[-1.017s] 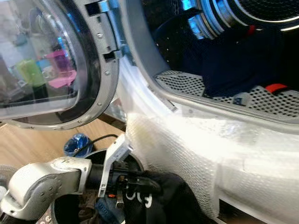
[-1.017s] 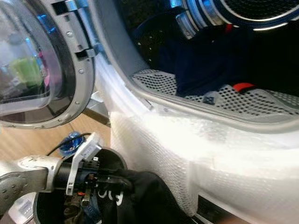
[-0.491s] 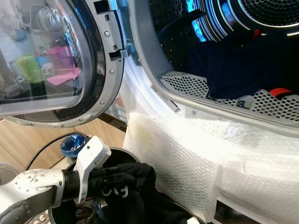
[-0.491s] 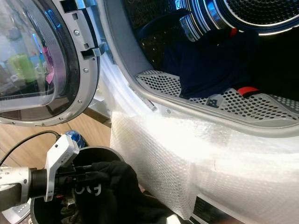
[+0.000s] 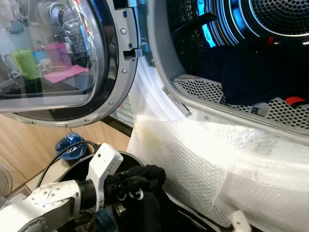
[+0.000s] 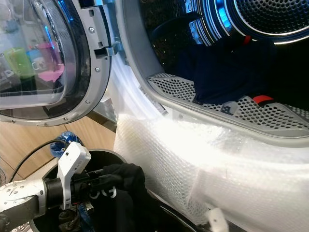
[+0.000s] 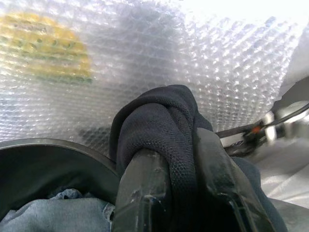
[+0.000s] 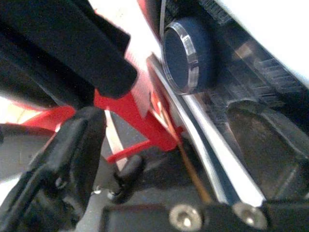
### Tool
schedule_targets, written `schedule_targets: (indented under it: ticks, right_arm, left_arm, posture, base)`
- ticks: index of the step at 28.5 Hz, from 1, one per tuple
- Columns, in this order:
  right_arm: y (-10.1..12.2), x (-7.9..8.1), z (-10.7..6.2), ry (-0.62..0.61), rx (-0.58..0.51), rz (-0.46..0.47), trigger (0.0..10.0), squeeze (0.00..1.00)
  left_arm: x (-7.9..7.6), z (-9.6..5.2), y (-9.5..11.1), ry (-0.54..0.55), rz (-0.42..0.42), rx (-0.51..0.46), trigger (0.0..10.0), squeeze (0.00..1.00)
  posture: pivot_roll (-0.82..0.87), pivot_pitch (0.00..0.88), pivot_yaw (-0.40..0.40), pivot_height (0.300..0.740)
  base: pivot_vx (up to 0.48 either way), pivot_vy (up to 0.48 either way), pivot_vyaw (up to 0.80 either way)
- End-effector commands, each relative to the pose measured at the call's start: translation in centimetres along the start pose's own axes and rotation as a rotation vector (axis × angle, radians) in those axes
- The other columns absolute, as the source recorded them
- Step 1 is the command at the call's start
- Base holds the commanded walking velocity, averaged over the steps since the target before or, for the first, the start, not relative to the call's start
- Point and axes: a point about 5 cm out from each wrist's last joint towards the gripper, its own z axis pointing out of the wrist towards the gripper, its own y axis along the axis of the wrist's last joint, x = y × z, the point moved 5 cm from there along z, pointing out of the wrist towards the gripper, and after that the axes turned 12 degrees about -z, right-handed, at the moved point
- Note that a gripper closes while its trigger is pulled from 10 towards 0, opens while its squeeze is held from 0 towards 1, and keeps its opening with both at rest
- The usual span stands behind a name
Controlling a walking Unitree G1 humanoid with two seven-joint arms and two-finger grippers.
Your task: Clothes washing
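I see matt black knit cloth (image 7: 164, 130) pinched in my left claw (image 7: 186, 193), whose fingers look like dull plastic. Glossy bubble wrap (image 5: 203, 164) covers the washer front. The drum (image 5: 270, 19) is shiny perforated metal.

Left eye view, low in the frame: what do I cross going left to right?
Left arm → left gripper shut on the black garment → bubble wrap on the washer front.
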Motion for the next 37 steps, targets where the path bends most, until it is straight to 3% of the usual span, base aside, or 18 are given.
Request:
schedule_targets:
  ticks: [1,4,6,8,10,11,15,17,18,19,20,21,23,25,29,33,37]
  right_arm:
    - [1.7,-0.1,-0.6,0.058,-0.085,-0.024,10.0,1.00]
    - [2.9,0.2,-2.0,0.159,-0.154,-0.042,10.0,1.00]
    - [3.4,1.4,-2.9,0.271,-0.187,-0.055,10.0,1.00]
    - [1.6,6.0,-4.2,0.573,-0.076,-0.098,10.0,1.00]
    - [0.5,8.0,-4.7,0.680,-0.021,-0.123,10.0,1.00]
    - [0.5,8.0,-4.7,0.680,-0.021,-0.123,10.0,1.00]
    - [-3.7,13.6,-7.2,1.023,0.198,-0.260,10.0,1.00]
    - [-2.6,14.0,-6.9,1.006,0.159,-0.234,10.0,1.00]
    - [-0.5,13.6,-6.1,0.954,0.056,-0.187,10.0,1.00]
    - [3.2,13.2,-5.5,0.901,-0.113,-0.133,10.0,1.00]
    - [4.6,13.1,-5.5,0.892,-0.175,-0.123,10.0,1.00]
    - [5.2,13.1,-5.5,0.890,-0.201,-0.122,10.0,1.00]
    - [9.1,12.8,-6.0,0.842,-0.362,-0.154,10.0,1.00]
    - [11.4,12.7,-6.5,0.808,-0.456,-0.167,10.0,1.00]
    - [13.2,13.8,-8.2,0.838,-0.508,-0.195,10.0,1.00]
    - [12.1,15.5,-8.6,0.895,-0.398,-0.255,10.0,1.00]
    - [13.3,15.7,-6.8,0.808,-0.405,-0.274,10.0,1.00]
  left_arm:
    - [0.4,-0.2,0.2,0.029,0.028,-0.008,0.0,0.00]
    - [0.4,-0.1,0.2,0.022,0.029,-0.004,0.0,0.00]
    - [0.4,0.0,0.1,0.019,0.029,0.001,0.0,0.00]
    - [0.3,0.1,0.0,0.004,0.029,0.009,0.0,0.00]
    - [0.3,0.2,-0.1,0.001,0.029,0.011,0.0,0.00]
    - [0.3,0.2,-0.1,0.001,0.029,0.011,0.0,0.00]
    - [0.4,0.5,-0.2,-0.010,0.036,0.019,0.0,0.00]
    - [0.3,0.8,-0.2,-0.021,0.040,0.018,0.0,0.00]
    - [0.3,0.9,-0.2,-0.025,0.041,0.016,0.0,0.00]
    - [0.3,1.1,-0.1,-0.029,0.042,0.014,0.0,0.00]
    - [0.3,1.1,0.0,-0.030,0.043,0.013,0.0,0.00]
    - [0.3,1.1,0.0,-0.031,0.043,0.012,0.0,0.00]
    - [0.1,1.4,-0.2,-0.044,0.039,0.018,0.0,0.00]
    - [0.1,1.4,-0.3,-0.049,0.037,0.020,0.0,0.00]
    - [0.1,1.6,-0.3,-0.051,0.037,0.020,0.0,0.00]
    - [0.2,1.9,-0.4,-0.054,0.035,0.023,0.0,0.00]
    - [-0.1,2.5,-0.4,-0.072,0.031,0.026,0.0,0.00]
  posture:
    - [0.16,0.000,0.068,0.740]
    - [0.15,0.007,0.067,0.740]
    - [0.15,0.007,0.067,0.740]
    - [0.13,0.018,0.064,0.740]
    - [0.13,0.018,0.064,0.740]
    - [0.13,0.018,0.064,0.740]
    - [0.11,0.020,0.062,0.740]
    - [0.11,0.019,0.059,0.740]
    - [0.11,0.020,0.062,0.740]
    - [0.11,0.024,0.063,0.740]
    - [0.10,0.026,0.064,0.740]
    - [0.10,0.026,0.064,0.740]
    - [0.09,0.033,0.066,0.740]
    - [0.09,0.039,0.068,0.740]
    - [0.07,0.046,0.074,0.740]
    - [0.06,0.048,0.078,0.740]
    - [0.05,0.047,0.079,0.740]
  base:
    - [0.000,0.000,0.00]
    - [0.000,0.000,0.00]
    - [0.000,0.000,0.00]
    - [0.000,0.000,0.00]
    - [0.000,0.000,0.00]
    - [0.000,0.000,0.00]
    - [0.000,0.000,0.00]
    - [0.000,0.000,0.00]
    - [0.000,0.000,0.00]
    - [0.000,0.000,0.00]
    - [0.000,0.000,0.00]
    - [0.000,0.000,0.00]
    - [0.000,0.000,0.00]
    - [0.000,0.000,0.00]
    - [0.000,0.000,0.00]
    - [0.000,0.000,0.00]
    - [0.000,0.000,0.00]
